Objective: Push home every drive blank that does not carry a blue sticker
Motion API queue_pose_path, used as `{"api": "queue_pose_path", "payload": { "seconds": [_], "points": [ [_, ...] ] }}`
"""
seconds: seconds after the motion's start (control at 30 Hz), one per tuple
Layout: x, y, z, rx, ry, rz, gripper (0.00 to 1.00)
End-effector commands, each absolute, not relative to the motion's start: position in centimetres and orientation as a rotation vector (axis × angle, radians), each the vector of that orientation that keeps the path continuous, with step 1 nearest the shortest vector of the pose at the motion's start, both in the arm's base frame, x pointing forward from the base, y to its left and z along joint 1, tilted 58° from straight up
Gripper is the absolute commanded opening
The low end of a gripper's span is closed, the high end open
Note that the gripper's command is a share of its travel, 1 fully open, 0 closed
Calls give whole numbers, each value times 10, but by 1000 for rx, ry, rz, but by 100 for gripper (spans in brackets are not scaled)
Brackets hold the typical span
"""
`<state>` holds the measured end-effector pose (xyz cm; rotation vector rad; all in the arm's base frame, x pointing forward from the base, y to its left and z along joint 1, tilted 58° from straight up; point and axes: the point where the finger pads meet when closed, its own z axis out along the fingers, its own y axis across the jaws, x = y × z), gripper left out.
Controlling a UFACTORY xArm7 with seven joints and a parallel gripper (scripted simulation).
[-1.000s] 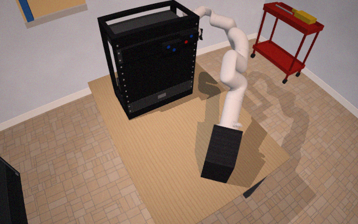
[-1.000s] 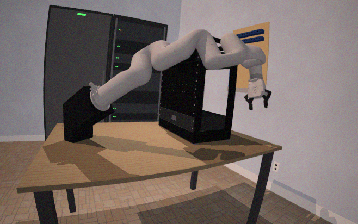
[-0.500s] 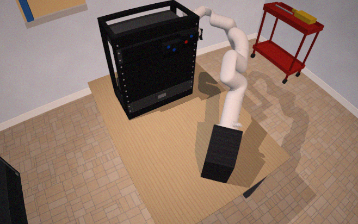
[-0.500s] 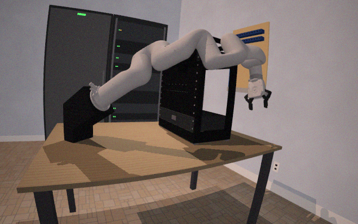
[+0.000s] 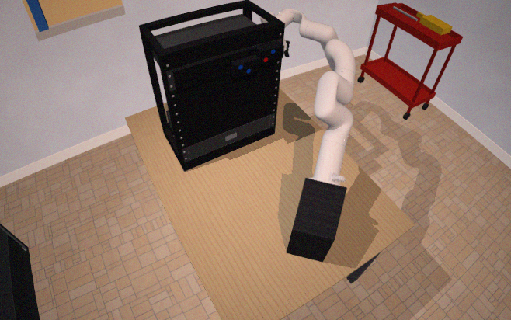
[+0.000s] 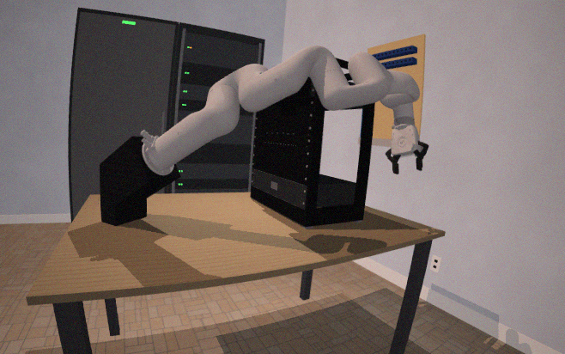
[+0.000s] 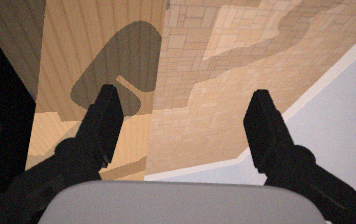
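The black rack [image 5: 213, 80] stands on the wooden table, also seen in the exterior view [image 6: 309, 146]. Near the top right of its front are four stickers: one red [image 5: 265, 60] and three blue [image 5: 272, 51], [image 5: 240, 67], [image 5: 248, 71]. I cannot tell from here how far each blank stands out. My gripper [image 6: 407, 165] hangs beyond the rack's far right side, off the table's edge, pointing down. It is open and empty. In the top view only a small part of it [image 5: 286, 48] shows behind the rack's corner post. In the wrist view its fingers frame the table edge and floor.
The arm's black base block [image 5: 316, 219] sits at the table's near right. A red cart [image 5: 408, 58] stands by the right wall. Tall server cabinets [image 6: 163, 107] stand behind the table. The wall is close behind the gripper.
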<state>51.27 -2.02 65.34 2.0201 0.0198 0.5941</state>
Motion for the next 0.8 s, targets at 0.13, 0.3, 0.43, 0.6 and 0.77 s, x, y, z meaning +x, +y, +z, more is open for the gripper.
{"api": "queue_pose_path", "payload": {
  "seconds": [0.13,0.3,0.43,0.6,0.77],
  "points": [
    [512,-19,655,2020,20,600,100],
    [512,-20,655,2019,18,597,100],
    [512,-21,655,2019,17,595,100],
    [512,-24,654,2017,11,589,100],
    [511,-29,653,2015,2,579,100]
  ]
}}
